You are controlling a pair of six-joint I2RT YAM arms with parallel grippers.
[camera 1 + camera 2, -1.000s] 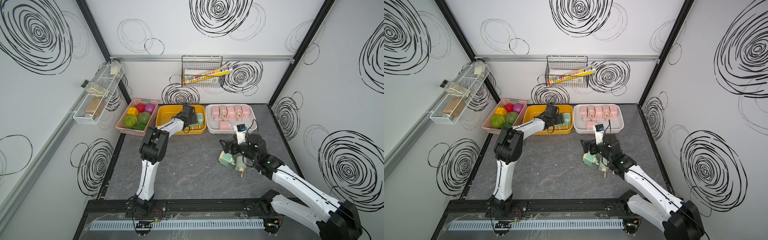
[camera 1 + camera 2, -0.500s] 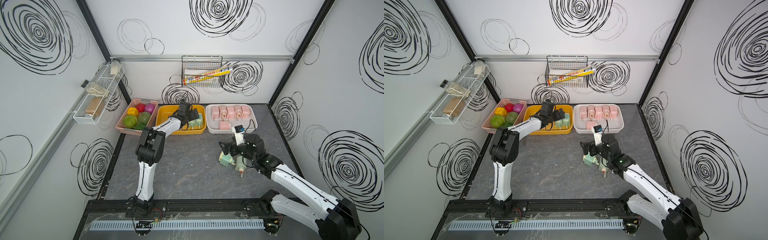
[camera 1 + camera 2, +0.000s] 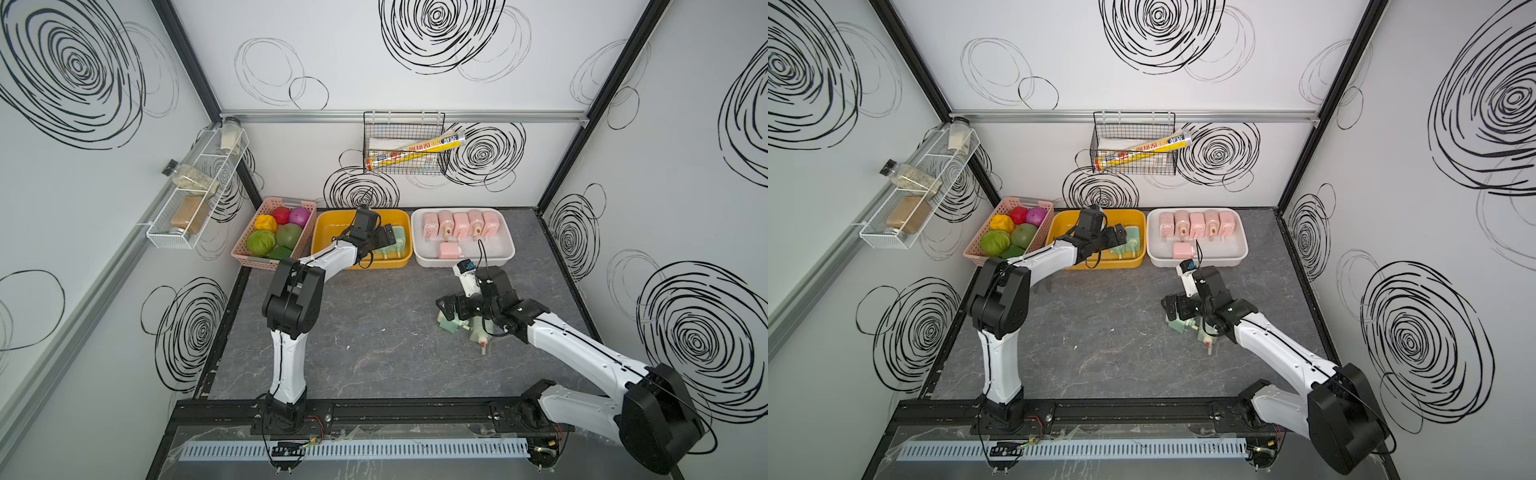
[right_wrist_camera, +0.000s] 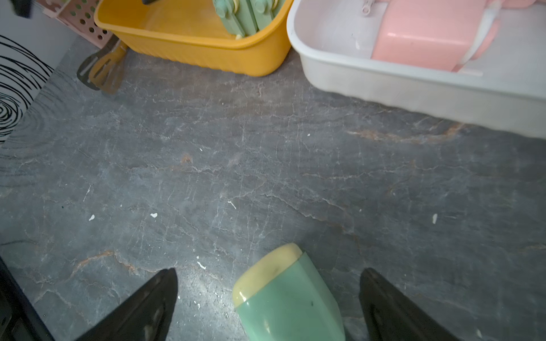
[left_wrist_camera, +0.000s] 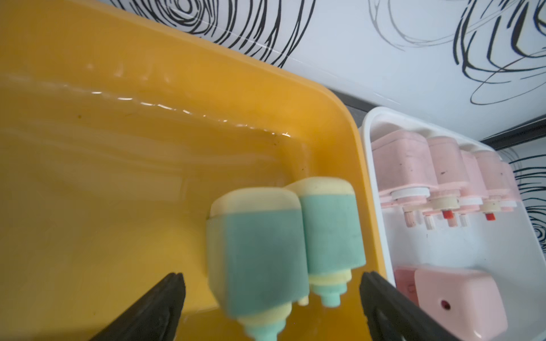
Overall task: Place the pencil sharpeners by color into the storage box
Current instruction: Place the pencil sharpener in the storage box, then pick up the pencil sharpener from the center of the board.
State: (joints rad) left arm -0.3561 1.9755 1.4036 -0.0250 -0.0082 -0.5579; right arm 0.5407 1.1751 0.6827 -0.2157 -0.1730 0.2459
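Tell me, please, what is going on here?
The arms are sorting sharpeners by colour. Six pink sharpeners sit in the white tray. The left end effector is open above two green sharpeners in the yellow box; the right end effector is open over one of two loose green sharpeners on the table.

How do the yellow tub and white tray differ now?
The yellow tub holds two mint green sharpeners; the white tray holds six pink sharpeners. The tub is mostly bare; the tray has a row of five along its back. The open left gripper hangs over the tub; no gripper is over the tray. Both stand side by side at the back.
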